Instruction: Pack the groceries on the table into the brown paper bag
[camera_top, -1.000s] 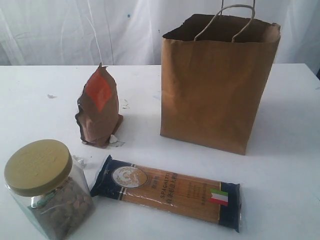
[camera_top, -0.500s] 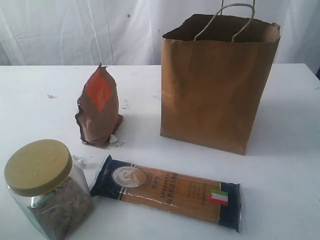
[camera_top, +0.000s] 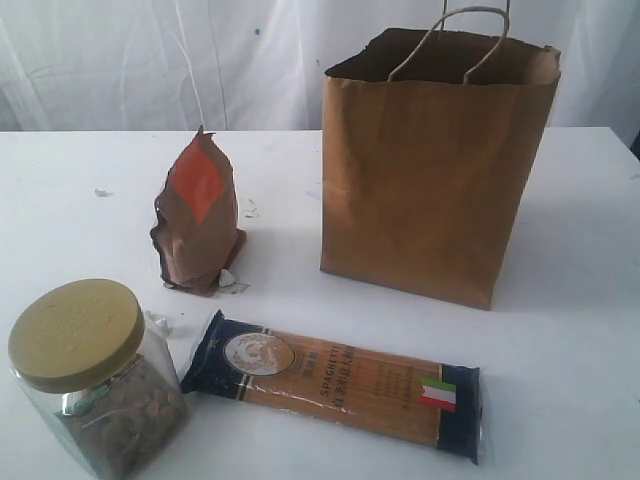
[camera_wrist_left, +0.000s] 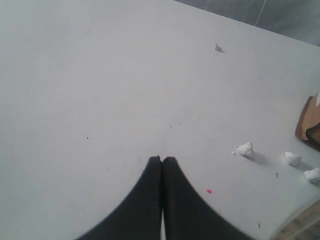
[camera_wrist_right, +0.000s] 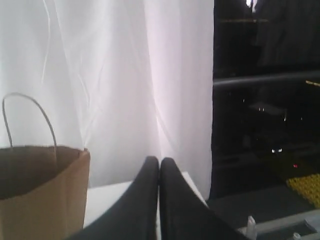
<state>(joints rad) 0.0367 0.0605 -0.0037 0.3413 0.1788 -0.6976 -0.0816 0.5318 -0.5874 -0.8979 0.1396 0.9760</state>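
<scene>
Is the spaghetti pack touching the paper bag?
Apart. The exterior view shows a strip of bare table between the spaghetti pack and the paper bag.

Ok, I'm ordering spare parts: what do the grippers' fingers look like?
Both the left gripper and right gripper show two matte black fingers, broad at the base, tapering to rounded tips. No markings or cables show; the arms are out of view.

Left gripper (camera_wrist_left: 161, 159) is clamped right down, both black jaws pressed flat against each other tip to tip, nothing between them, and it's angled just slightly downward. Right gripper (camera_wrist_right: 159, 159) is the same deal: jaws pinched together, empty, but held up higher and pointing roughly level.
</scene>
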